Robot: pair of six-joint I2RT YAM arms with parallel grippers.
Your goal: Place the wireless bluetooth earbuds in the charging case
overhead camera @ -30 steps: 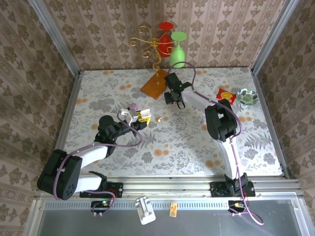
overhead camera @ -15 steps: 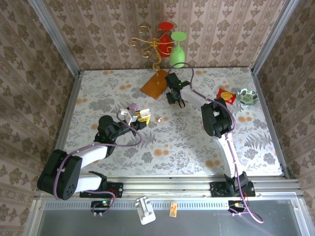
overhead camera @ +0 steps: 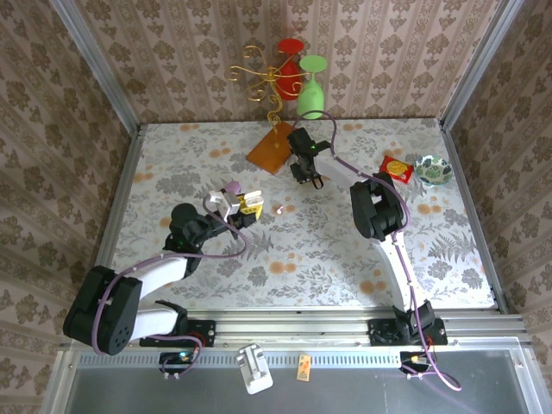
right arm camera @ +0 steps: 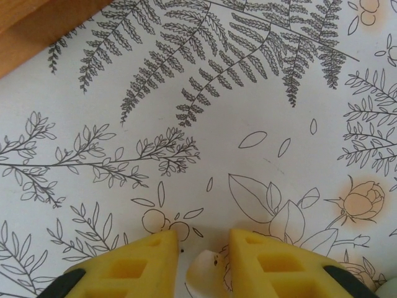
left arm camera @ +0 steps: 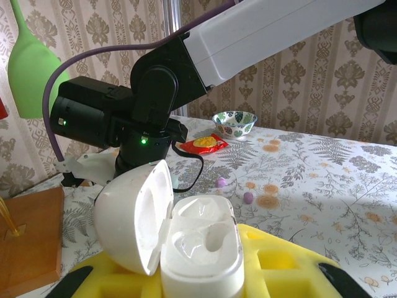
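Note:
My left gripper point(left arm camera: 205, 270) is shut on the white charging case point(left arm camera: 201, 248). The case stands upright between the yellow fingers, with its lid point(left arm camera: 130, 217) swung open to the left and both sockets empty. In the top view this gripper point(overhead camera: 250, 205) hovers left of the table's middle. My right gripper point(overhead camera: 308, 178) is down at the tablecloth beside the wooden base. In its wrist view the yellow fingers point(right arm camera: 139, 267) straddle a whitish earbud point(right arm camera: 205, 276) on the cloth. The bud rests against the right finger, and a thin gap remains on the left side.
A wooden base point(overhead camera: 272, 148) with a gold wire stand, a red glass and a green glass point(overhead camera: 311, 86) sits at the back. At the back right are a patterned bowl point(overhead camera: 433, 170) and a red snack packet point(overhead camera: 396, 166). Two tiny purple pieces point(left arm camera: 221, 182) lie on the cloth.
The right gripper has shifted slightly back toward the wooden base and its jaws have narrowed around the earbud. The left arm has held still with the case.

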